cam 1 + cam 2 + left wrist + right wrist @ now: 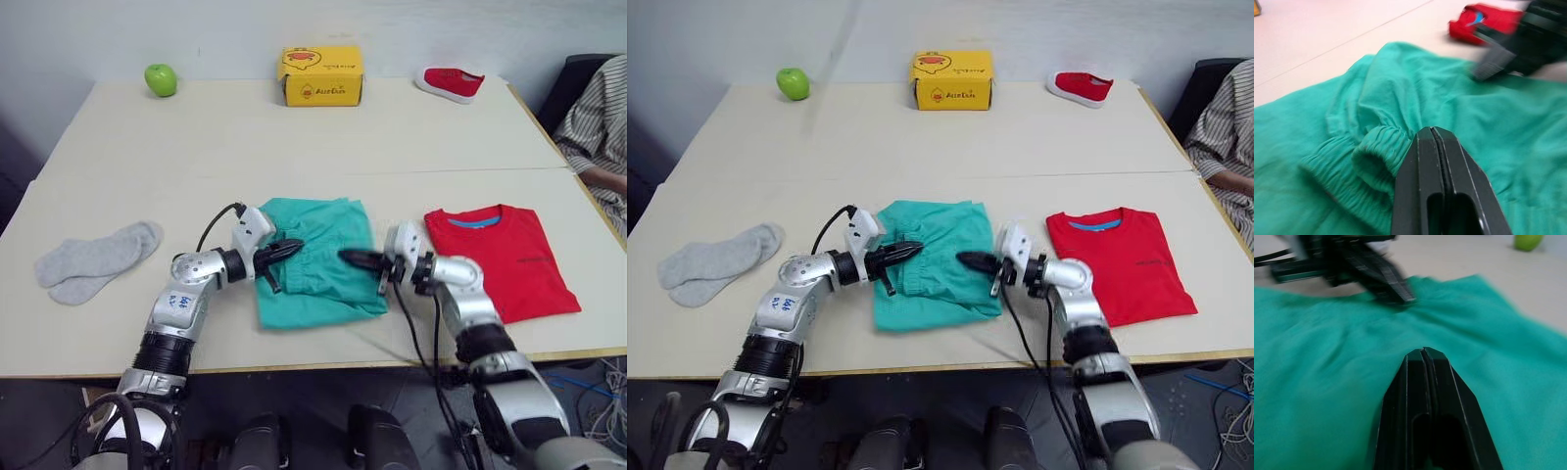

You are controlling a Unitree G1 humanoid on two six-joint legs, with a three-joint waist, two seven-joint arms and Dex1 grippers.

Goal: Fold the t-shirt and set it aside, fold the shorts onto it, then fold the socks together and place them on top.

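Left gripper (290, 246) has its two black fingers pressed together with nothing between them, the tips lying over the left part of the shorts (318, 262), above the gathered waistband fold seen in the left wrist view. Right gripper (351, 258) is likewise closed and empty, its tips over the right part of the same garment and pointing toward the left gripper; the two tips are near each other but apart. Whether either tip touches the fabric cannot be told. The shorts lie folded and rumpled near the middle of the tabletop's (294, 137) front edge. The t-shirt (503, 259), folded flat with collar toward the far edge, rests just beside the shorts on the right, toward the front right corner. The socks (93, 260) lie together, overlapping, well apart to the left, near the left edge. Along the far edge stand a green apple (161, 79), a yellow box (321, 75) and a red shoe (450, 82). A person's striped sleeve (594, 127) shows past the right edge.
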